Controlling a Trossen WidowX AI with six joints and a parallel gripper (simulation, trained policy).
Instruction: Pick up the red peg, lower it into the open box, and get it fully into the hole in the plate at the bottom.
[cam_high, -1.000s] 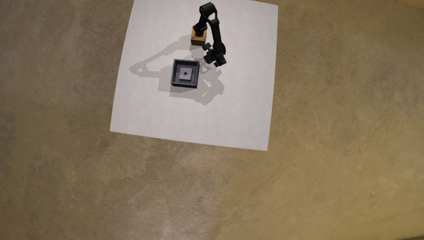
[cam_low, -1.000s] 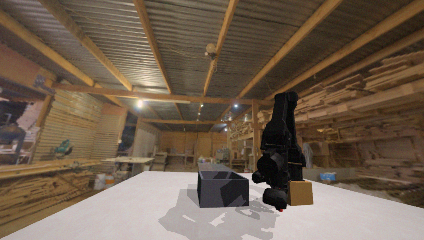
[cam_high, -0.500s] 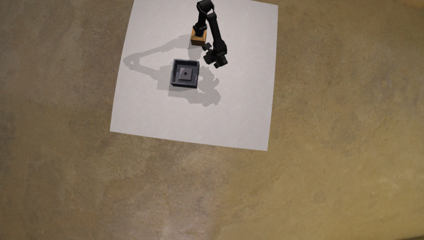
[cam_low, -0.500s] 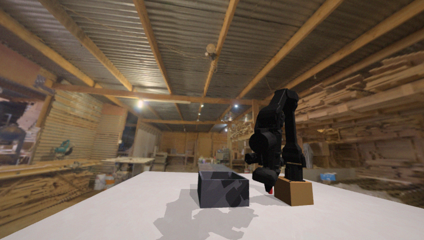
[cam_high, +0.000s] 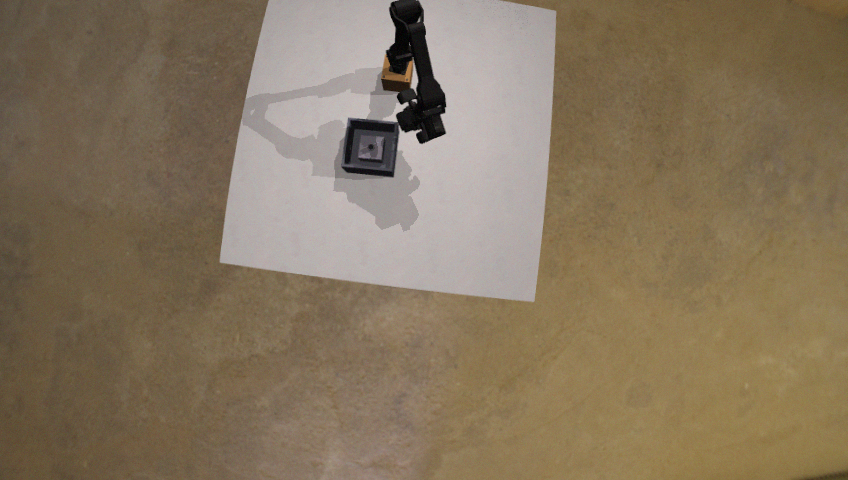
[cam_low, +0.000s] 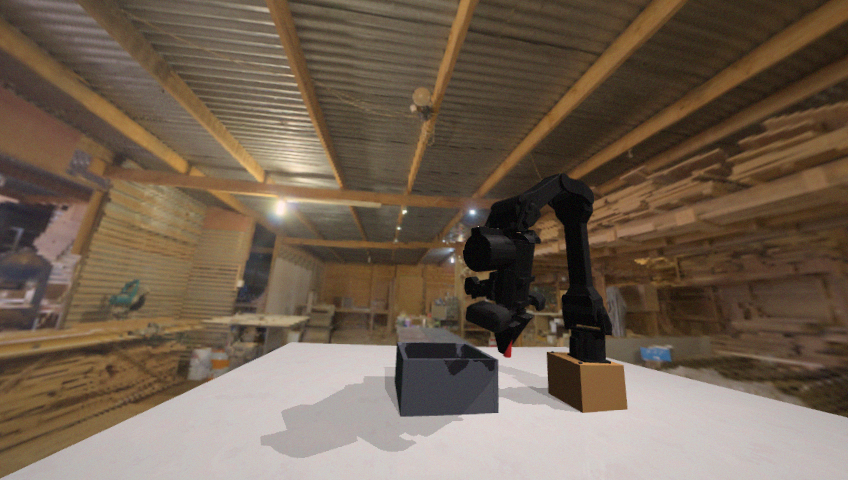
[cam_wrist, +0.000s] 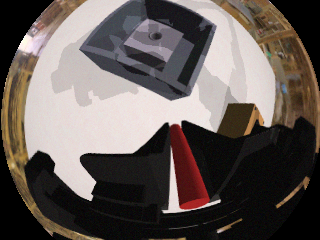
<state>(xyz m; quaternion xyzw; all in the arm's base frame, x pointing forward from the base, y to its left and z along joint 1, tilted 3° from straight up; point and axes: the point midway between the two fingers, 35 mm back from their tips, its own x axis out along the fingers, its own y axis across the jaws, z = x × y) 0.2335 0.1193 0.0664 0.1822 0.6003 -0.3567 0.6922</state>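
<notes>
Beside the open box, your red peg hangs pinched in the fingers

Above the white table, your fingers are pinching the red peg. In the wrist view you see it run between the two black fingertips, its round end face toward the camera and its far end near the tips. From the exterior, you get only a small red piece showing below the fingers, raised off the table; the top view hides the peg under the black arm.

Your dark grey box stands open on the table, near the gripper but outside its reach from above: the peg is not over it. At the bottom, inside the walls, you can make out a paler square plate, and in its middle the round hole, with no peg in it.

Behind the box, you have the arm standing on its orange-brown base block, apart from the box. Shadows of the arm fall across the box and the table.

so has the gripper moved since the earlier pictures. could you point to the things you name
Yes, the gripper (cam_high: 423, 141) (cam_low: 505, 352) (cam_wrist: 175, 125) has risen: in the exterior view its tips now hang higher against the wooden block (cam_high: 396, 83) (cam_low: 602, 387) (cam_wrist: 237, 120).
</notes>
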